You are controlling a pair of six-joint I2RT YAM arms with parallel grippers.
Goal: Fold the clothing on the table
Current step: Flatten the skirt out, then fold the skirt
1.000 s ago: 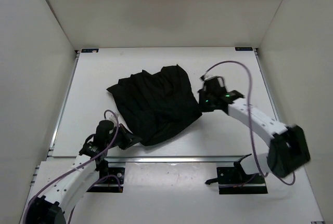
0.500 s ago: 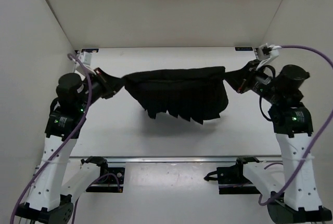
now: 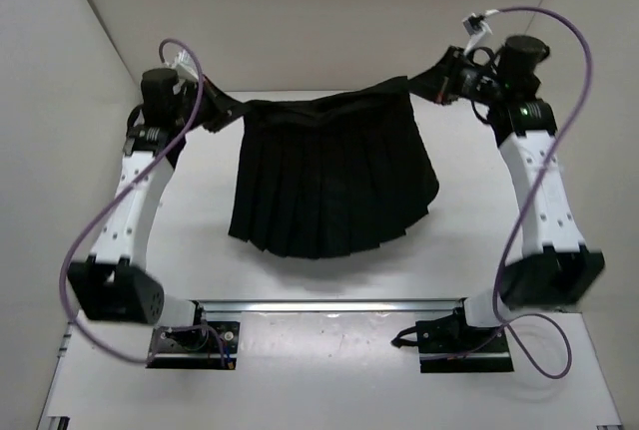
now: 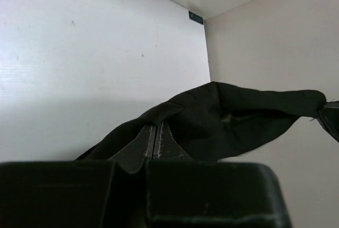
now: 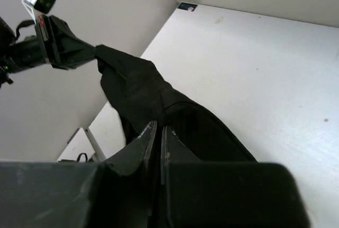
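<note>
The clothing [image 3: 329, 176] is a black pleated garment, stretched wide by its top band and hanging over the white table [image 3: 469, 250], its pleats fanning down toward me. My left gripper [image 3: 222, 114] is shut on the band's left end, and my right gripper [image 3: 427, 83] is shut on the right end. Both are raised high near the table's far edge. In the left wrist view the fabric [image 4: 228, 117] runs from my closed fingertips [image 4: 155, 127] off to the right. In the right wrist view the band [image 5: 137, 88] stretches from my gripper [image 5: 158, 128] to the other gripper [image 5: 74, 51].
White walls [image 3: 300, 11] close in the table on the left, back and right. Metal rails [image 3: 339, 304] edge the table near the arm bases. Purple cables [image 3: 574, 61] loop off both arms.
Both arms rose and moved toward the far edge, lifting the garment from where it lay spread on the table, somewhat rumpled. It now hangs spread out, its pleats opened downward.
</note>
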